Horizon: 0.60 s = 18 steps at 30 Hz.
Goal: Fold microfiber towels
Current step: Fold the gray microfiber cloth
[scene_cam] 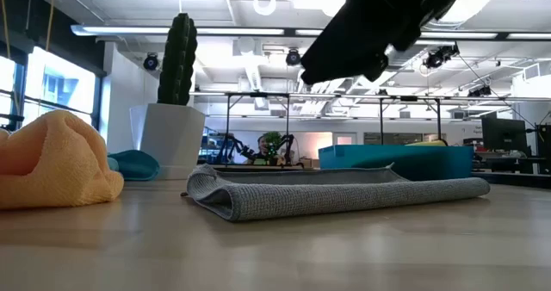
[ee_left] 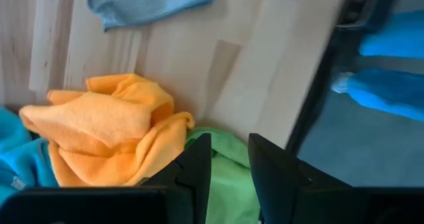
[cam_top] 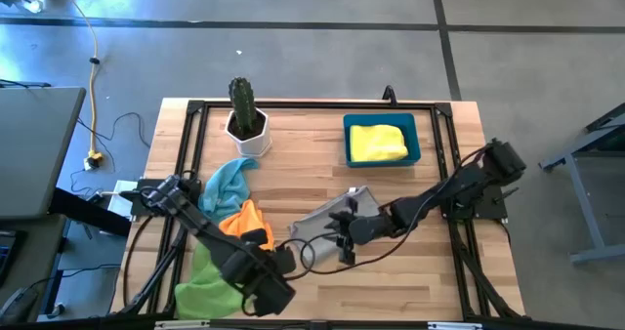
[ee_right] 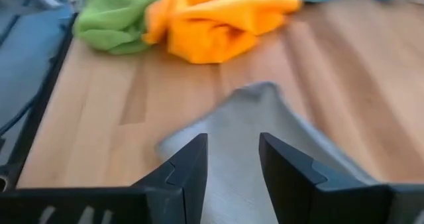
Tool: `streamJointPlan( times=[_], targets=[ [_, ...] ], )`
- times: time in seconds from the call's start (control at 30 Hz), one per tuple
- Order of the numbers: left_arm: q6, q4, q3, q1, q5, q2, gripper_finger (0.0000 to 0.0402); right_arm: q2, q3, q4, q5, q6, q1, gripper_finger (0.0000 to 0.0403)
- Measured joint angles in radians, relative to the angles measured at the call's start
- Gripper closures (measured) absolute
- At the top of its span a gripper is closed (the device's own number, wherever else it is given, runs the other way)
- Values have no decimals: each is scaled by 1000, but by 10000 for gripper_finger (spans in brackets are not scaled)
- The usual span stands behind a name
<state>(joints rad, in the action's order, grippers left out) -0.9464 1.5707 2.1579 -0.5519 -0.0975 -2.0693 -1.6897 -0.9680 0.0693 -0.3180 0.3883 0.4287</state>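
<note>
High view shows the soft grey microfiber towel [cam_top: 327, 216] lying folded over on the bare middle of the wooden table [cam_top: 410, 271], apart from the crumpled orange cloth [cam_top: 246, 219], lime green cloth [cam_top: 207, 276] and light blue cloth [cam_top: 227, 182], likely for working room. Right gripper [cam_top: 344, 240] reaches low from the right over the grey towel's near edge, fingers parted and empty. Left gripper [ee_left: 228, 168] hovers over the pile at the green cloth, fingers slightly apart, pinching that cloth.

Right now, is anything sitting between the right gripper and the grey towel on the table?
Nothing visible. The right gripper hangs over the grey towel, jaws apart, with only air between them. The orange towel and green towel lie off to one side, beyond the grey one.
</note>
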Motion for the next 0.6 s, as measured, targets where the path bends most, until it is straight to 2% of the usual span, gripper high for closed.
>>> streamJointPlan(
  times=[0.2, 0.33, 0.5, 0.6],
  targets=[
    [15, 1, 28, -37, -7, 53, 312, -114, 0, 165, 17, -41, 44, 274],
    [31, 1, 32, -55, -11, 82, 312, -157, 0, 205, 85, -70, 58, 274],
    [113, 0, 33, -58, -17, 104, 312, -245, -10, 360, 147, -99, 59, 274],
    [140, 0, 33, -56, -20, 107, 312, -306, -58, 351, 148, -111, 59, 274]
  ],
)
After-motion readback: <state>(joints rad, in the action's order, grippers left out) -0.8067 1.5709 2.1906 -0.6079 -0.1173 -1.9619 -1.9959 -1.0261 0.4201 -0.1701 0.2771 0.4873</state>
